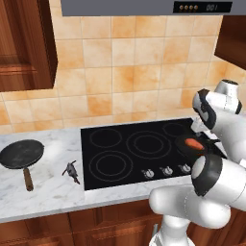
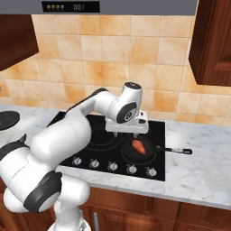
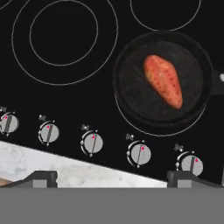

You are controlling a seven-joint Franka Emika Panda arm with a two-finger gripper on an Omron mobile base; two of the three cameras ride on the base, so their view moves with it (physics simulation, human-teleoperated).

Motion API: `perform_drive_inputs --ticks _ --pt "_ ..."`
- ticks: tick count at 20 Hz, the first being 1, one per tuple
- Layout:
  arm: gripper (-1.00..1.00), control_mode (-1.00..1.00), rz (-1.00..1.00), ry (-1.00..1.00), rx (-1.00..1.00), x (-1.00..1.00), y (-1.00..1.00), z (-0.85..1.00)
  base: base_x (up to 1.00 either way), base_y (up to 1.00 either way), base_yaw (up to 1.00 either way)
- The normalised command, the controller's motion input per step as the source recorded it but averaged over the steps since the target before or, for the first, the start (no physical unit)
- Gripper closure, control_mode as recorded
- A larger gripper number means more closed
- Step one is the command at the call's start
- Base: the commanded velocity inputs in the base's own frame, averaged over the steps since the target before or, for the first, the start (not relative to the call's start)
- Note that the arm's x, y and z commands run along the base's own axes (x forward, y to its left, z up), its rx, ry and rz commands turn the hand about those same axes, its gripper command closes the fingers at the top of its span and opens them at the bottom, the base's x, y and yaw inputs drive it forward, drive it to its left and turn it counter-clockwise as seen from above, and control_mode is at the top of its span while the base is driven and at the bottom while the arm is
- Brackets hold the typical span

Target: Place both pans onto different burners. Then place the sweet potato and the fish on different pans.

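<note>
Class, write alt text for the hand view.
An orange-red oblong sweet potato lies in a round black frying pan on a ringed burner of the glossy black cooktop. Five small silver knobs line its front edge, above the open gripper.

The white arm is folded forward from the base, its wrist turned downward. The pincer [image 3: 112,177] is held wide apart, nothing gripped between its fingertips.

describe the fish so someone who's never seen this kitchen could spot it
Start at the black cooktop and go left onto the marble counter. The fish lies between the cooktop's edge and the wooden-handled pan: small, slim, grey with a dark tail.
</note>
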Motion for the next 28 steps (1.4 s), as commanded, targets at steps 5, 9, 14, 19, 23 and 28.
perform_drive_inputs --ticks 5,9,14,19,23,28 --pt "-1.00 -1.00 -0.15 0.00 -0.01 -0.16 0.28 0.33 0.00 0.00 0.00" --pt "-1.00 -1.00 -0.13 0.00 -0.03 0.00 0.35 0.11 0.00 0.00 0.00" --pt "-1.00 -1.00 -0.09 0.00 -0.05 0.00 0.37 0.03 0.00 0.00 0.00" --pt "-1.00 -1.00 -0.04 0.00 0.00 0.00 0.11 0.07 0.00 0.00 0.00" --pt "-1.00 -1.00 -0.04 0.00 0.00 0.00 0.25 0.00 0.00 0.00 0.00" --pt "-1.00 1.00 -0.07 0.00 0.00 0.05 0.18 0.00 0.00 0.03 -0.02"
